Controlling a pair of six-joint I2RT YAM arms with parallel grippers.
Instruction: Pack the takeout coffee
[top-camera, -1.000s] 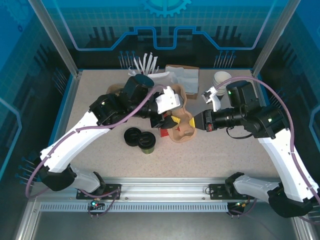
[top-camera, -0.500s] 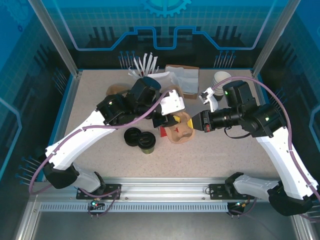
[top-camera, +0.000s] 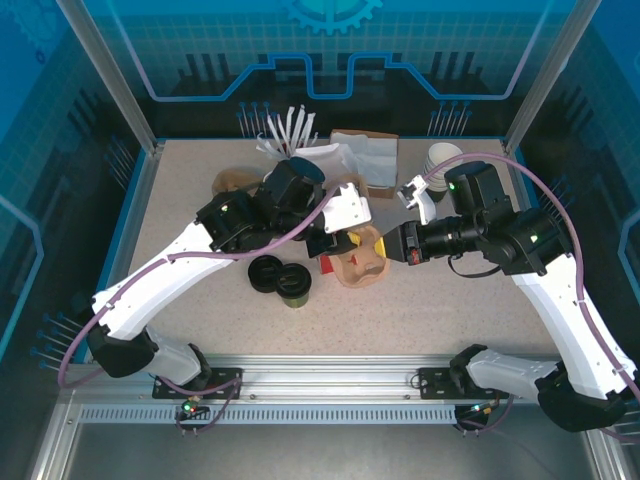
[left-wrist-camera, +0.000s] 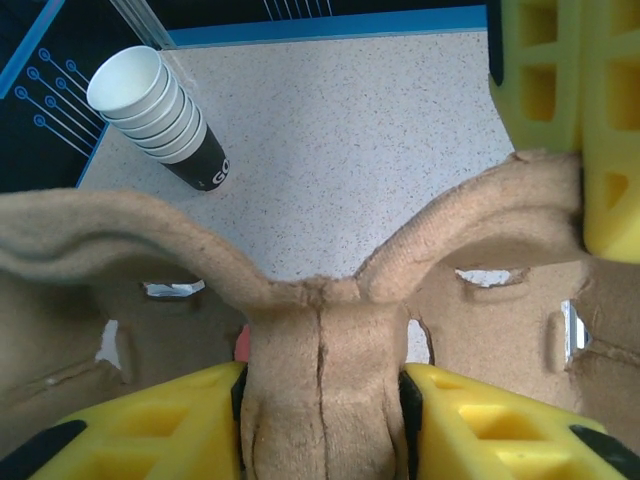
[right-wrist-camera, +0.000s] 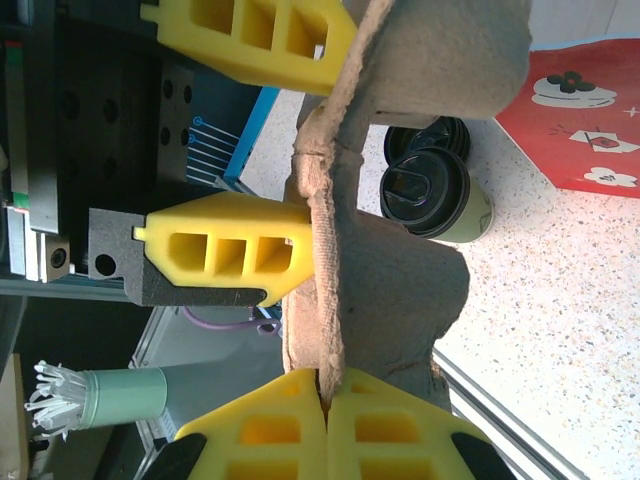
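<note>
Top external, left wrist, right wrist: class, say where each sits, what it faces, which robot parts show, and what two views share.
Top external: above and behind, looking down at the table; left arm and right arm show.
Left wrist: on the left arm, facing the stacked cups; left pincer clasps the pulp carrier.
Right wrist: on the right arm, facing the takeout coffee; right pincer pinches the carrier's edge.
Shared: both wrists see the carrier.

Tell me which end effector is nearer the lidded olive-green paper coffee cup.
Left. Left end effector is on the brown pulp carrier beside the cup; right end effector pinches its far edge.
</note>
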